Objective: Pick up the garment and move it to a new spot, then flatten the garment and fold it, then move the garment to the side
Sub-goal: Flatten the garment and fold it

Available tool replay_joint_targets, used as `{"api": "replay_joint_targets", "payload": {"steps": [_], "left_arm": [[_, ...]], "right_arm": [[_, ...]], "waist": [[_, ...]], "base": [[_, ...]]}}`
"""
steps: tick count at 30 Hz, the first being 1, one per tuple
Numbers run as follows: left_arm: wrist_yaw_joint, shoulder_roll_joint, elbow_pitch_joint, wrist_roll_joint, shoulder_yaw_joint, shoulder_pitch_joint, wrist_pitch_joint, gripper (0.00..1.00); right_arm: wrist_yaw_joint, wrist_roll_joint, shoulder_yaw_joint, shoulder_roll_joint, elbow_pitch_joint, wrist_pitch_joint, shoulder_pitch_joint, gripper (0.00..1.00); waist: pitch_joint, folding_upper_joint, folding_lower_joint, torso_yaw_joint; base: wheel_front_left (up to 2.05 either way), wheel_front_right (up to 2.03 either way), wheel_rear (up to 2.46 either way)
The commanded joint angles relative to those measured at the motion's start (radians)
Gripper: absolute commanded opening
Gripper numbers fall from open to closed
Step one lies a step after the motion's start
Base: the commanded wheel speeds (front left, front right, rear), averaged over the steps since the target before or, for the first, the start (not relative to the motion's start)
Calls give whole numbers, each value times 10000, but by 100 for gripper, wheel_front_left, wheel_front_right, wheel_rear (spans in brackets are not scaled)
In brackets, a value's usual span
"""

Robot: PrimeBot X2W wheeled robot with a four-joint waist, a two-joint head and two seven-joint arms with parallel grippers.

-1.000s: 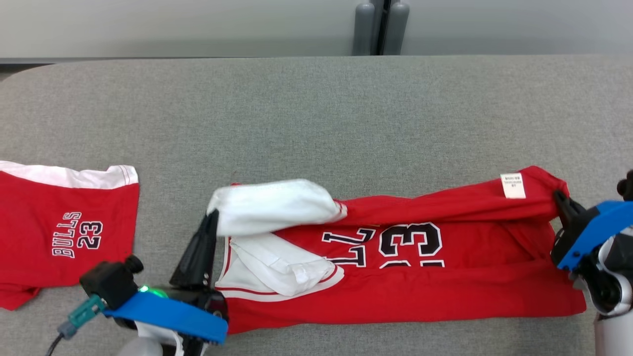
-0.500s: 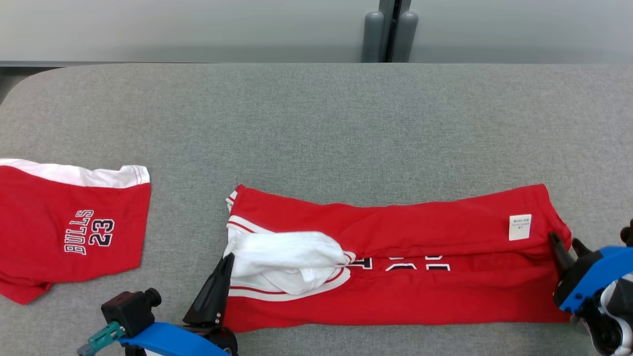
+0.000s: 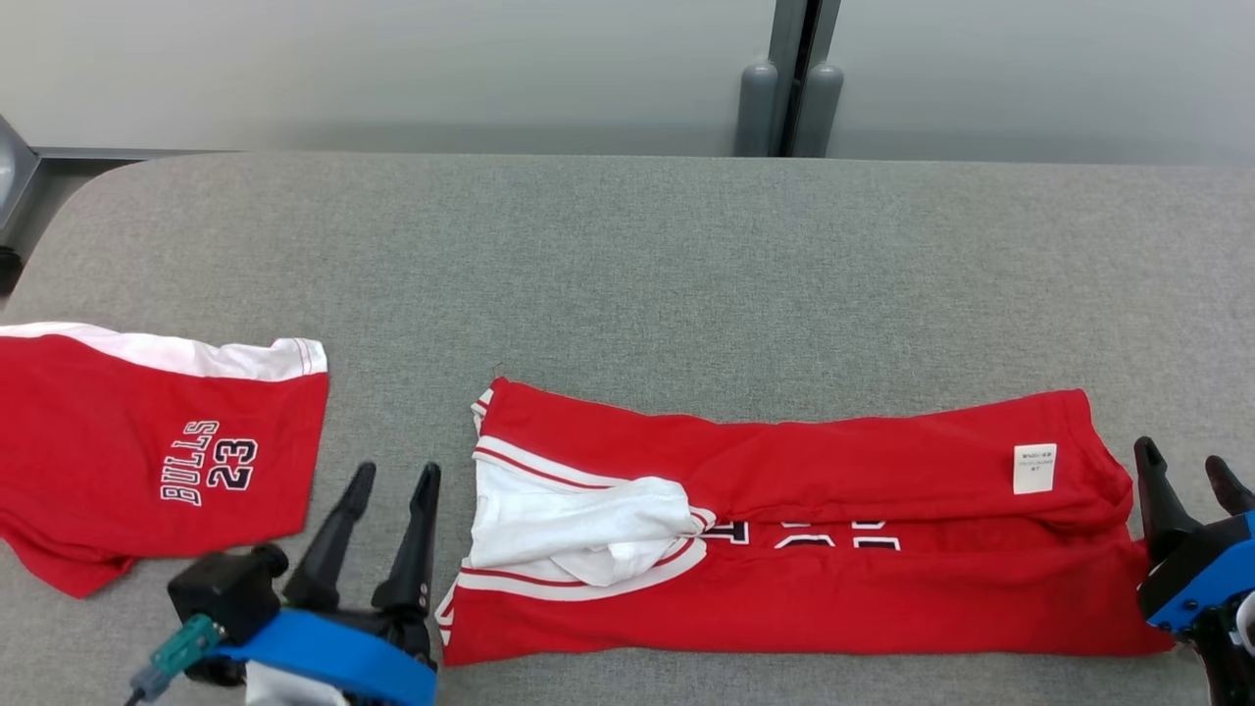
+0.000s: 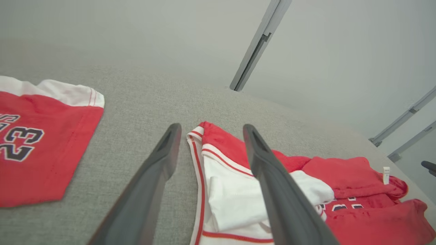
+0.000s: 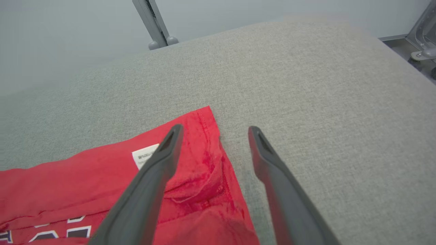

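The garment (image 3: 833, 588) is a red jersey with white trim and black numbers, lying folded lengthwise on the grey table near its front edge. Its far half is folded down over the print, a white label (image 3: 1034, 468) showing near the right end. My left gripper (image 3: 394, 479) stands open just left of the jersey's white-trimmed end (image 4: 231, 194), holding nothing. My right gripper (image 3: 1184, 463) is open at the jersey's right end (image 5: 204, 177), apart from the cloth, one finger over the red hem in the right wrist view.
Red shorts (image 3: 147, 461) with a white band and "BULLS 23" print lie at the table's left. The grey table (image 3: 627, 275) stretches bare behind the jersey. A grey post (image 3: 789, 98) stands beyond the far edge against the pale wall.
Both grippers have let go of the jersey and opened, moving apart off its two ends. The far half they carried now lies folded over the numbers. The camera has shifted.
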Motion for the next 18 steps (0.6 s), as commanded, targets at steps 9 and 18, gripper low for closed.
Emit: {"api": "replay_joint_targets", "payload": {"steps": [9, 18], "left_arm": [[219, 136, 971, 1617, 288, -1557, -180, 100], [-3, -105, 1928, 1837, 762, -2078, -194, 100]], "right_arm": [[1, -99, 535, 13, 517, -1065, -266, 100], [1, -498, 862, 8, 1818, -1537, -583, 100]], "waist": [[-75, 0, 0, -38], [35, 0, 0, -225]], "base": [[0, 0, 0], [0, 0, 0]]}}
